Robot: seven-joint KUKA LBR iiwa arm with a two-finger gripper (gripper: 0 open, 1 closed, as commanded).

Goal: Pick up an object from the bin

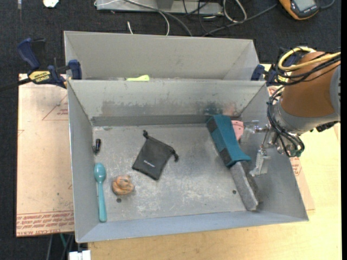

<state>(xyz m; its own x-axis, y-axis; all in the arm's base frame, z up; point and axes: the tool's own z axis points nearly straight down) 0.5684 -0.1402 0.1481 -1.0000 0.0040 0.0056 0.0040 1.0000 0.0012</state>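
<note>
Against the grey metal bin's [81,145] right wall the claw [260,157] hangs just beside a long teal-and-grey brush-like tool [227,141] (open or closed, I cannot tell); crowding that sloped wall, it may scrape metal or nudge the tool aside.

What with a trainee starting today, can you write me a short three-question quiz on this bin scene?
1. True or false: the teal spoon lies along the left wall of the bin.
2. Which thing lies nearest the pincer? A) teal spoon B) blue-headed tool with a grey handle C) brown lump
3. Name the dark thing lying in the middle of the bin floor.

Key: 1 true; 2 B; 3 the black pouch.
</note>
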